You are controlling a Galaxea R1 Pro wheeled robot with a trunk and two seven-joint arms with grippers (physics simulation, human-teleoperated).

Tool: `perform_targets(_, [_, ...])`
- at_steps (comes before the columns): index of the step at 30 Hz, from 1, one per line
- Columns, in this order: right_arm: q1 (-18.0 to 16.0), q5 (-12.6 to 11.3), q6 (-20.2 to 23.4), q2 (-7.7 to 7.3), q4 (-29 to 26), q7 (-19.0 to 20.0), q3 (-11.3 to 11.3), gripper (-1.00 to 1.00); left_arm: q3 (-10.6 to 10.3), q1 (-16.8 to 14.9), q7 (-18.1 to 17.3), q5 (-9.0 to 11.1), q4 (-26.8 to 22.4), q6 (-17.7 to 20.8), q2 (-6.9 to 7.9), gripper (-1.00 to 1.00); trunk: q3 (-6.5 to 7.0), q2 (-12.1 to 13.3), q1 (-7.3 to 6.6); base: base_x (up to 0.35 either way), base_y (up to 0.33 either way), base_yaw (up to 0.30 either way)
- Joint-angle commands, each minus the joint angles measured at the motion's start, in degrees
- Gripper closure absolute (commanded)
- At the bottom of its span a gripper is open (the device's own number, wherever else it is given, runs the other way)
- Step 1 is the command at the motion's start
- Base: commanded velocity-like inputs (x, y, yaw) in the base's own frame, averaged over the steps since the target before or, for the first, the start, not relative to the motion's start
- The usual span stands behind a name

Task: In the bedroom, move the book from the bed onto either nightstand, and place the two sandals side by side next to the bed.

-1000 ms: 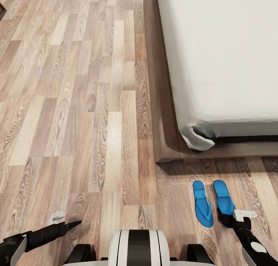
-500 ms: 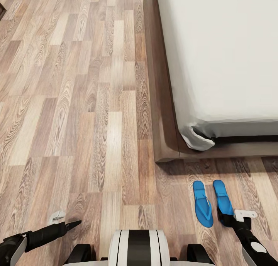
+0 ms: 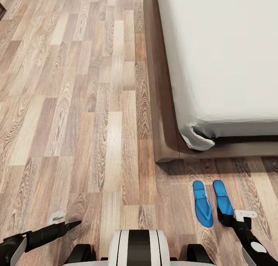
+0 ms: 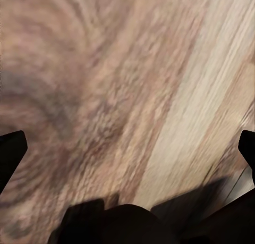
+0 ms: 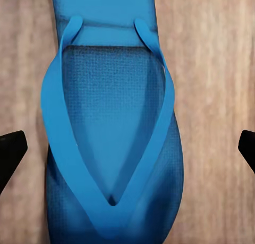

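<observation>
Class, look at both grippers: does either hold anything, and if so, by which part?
Nothing is held. The right gripper is open above a blue sandal; the left gripper is open over bare floor.

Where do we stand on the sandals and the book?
Sandals look done: both sandals lie side by side on the floor by the bed. The right hand hangs open over one sandal, fingers apart. The book is left: no book or nightstand is in sight here.
</observation>
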Motion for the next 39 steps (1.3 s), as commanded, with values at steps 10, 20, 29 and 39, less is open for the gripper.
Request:
perform_targets(10, [0.0,-0.5,-0.2,-0.01,0.0,0.1,0.1,-1.0,0.1,0.0,-0.2,0.2,0.0,0.6,0.0,-1.0,0.86,0.0,-0.11,0.0,0.0,0.0])
perform_targets(20, [0.0,-0.5,-0.2,-0.01,0.0,0.1,0.1,-1.0,0.1,0.0,-0.2,0.2,0.0,0.6,-0.01,-1.0,3.08,0.2,-0.37,0.0,0.0,0.0])
perform_targets(29, [0.0,-0.5,-0.2,-0.01,0.0,0.1,0.1,-1.0,0.1,0.0,-0.2,0.2,0.0,0.6,-0.01,-1.0,5.07,0.3,-0.6,0.0,0.0,0.0])
perform_targets(39, [0.0,-0.7,-0.2,-0.01,0.0,0.4,0.1,-1.0,0.0,0.0,-0.1,0.2,0.0,0.6,-0.01,-1.0,7.29,0.4,-0.86,0.0,0.0,0.0])
